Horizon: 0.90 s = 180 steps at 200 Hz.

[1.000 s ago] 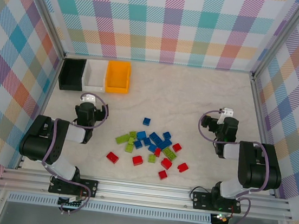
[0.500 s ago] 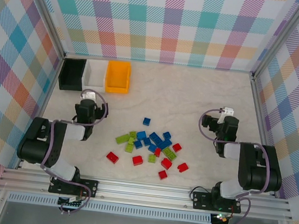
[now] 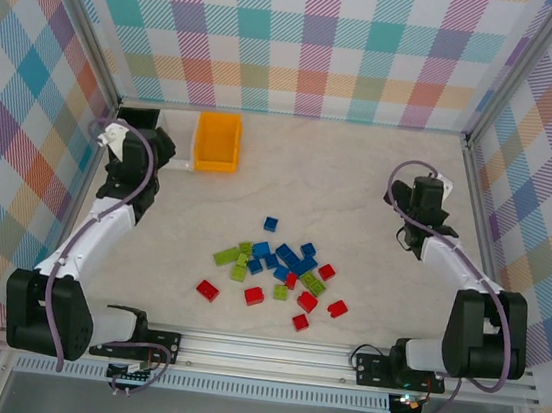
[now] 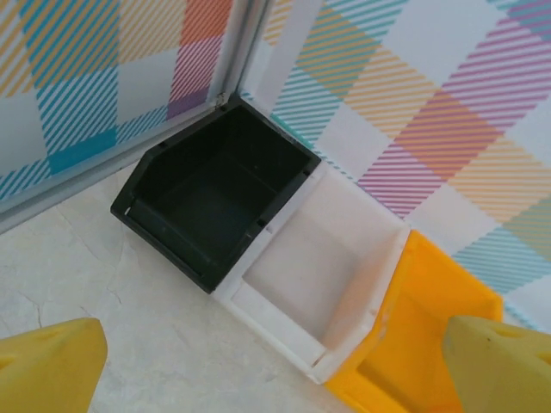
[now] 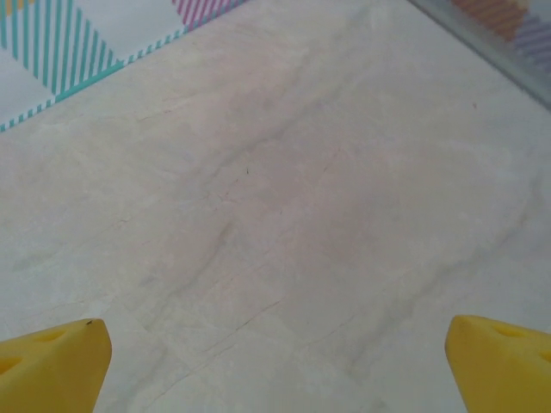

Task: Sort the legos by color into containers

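Note:
Red, blue and lime green legos [image 3: 274,267] lie scattered in a loose pile at the middle of the table; one blue lego [image 3: 270,224] sits apart behind it. The black bin [image 4: 215,194], white bin [image 4: 323,262] and orange-yellow bin [image 4: 430,348] stand in a row at the back left, all three empty as far as I see into them. My left gripper [image 3: 147,150] hovers above the black bin [image 3: 139,111] and white bin [image 3: 185,140], its yellow fingertips [image 4: 47,361] wide apart and empty. My right gripper [image 3: 423,199] hangs open over bare table at the right, far from the pile.
The orange-yellow bin [image 3: 217,141] is the rightmost of the row. Checkered walls with metal frame posts [image 3: 473,180] close in the table on three sides. A metal rail [image 3: 268,352] runs along the near edge by the arm bases.
Both arms have unfolded from their low poses. The left gripper swung back and left over the bins; the right gripper rose and moved toward the back right.

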Tool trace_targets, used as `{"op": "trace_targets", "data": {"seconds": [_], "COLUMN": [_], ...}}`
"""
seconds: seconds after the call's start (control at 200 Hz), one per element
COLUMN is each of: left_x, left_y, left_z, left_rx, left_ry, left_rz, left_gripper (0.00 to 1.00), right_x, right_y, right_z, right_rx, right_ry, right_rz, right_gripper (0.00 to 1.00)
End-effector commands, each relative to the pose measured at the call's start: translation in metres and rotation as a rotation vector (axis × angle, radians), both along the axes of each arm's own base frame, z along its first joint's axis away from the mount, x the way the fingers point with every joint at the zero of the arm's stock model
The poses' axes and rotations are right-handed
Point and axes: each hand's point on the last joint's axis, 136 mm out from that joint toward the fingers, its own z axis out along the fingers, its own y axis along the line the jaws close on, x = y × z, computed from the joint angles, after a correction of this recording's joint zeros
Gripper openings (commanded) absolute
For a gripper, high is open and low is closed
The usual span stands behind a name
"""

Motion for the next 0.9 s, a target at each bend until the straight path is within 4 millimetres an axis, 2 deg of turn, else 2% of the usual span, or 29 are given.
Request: {"op": "trace_targets", "data": {"seconds": [0.0,0.11,0.235,0.43,0.535,0.69,0.775,0.895], "left_x": [-0.014,-0.005,0.017,0.06,0.086,0.121,0.134,0.151], "left_y": [-0.012,-0.038,-0.081,-0.143,-0.152,-0.163,-0.175,-0.18], "left_z": [-0.029,-0.02,-0.021,-0.034,-0.05,-0.07,-0.084,-0.106], "left_rx": [-0.138,-0.186,-0.097,0.019,0.097,0.139,0.148,0.181], "left_ry": [0.134,0.148,0.278,0.38,0.463,0.486,0.496,0.527], "left_rz": [-0.025,-0.143,-0.293,-0.432,-0.405,-0.405,-0.425,-0.413], "left_gripper": [1.0,1.0,0.88,0.84,0.79,0.79,0.79,0.78], "right_x": [-0.015,-0.013,-0.015,-0.017,-0.018,-0.018,-0.018,-0.017], "right_y": [0.013,0.043,0.067,0.081,0.084,0.084,0.083,0.084], "right_z": [-0.025,-0.018,-0.012,-0.013,-0.014,-0.02,-0.024,-0.024], "right_rx": [0.186,0.219,0.18,0.179,0.164,0.15,0.147,0.147], "right_ry": [0.107,0.113,0.137,0.175,0.182,0.198,0.206,0.205], "right_rz": [-0.04,0.134,0.239,0.282,0.29,0.291,0.287,0.288], "right_gripper": [1.0,1.0,1.0,1.0,1.0,1.0,1.0,1.0]}}
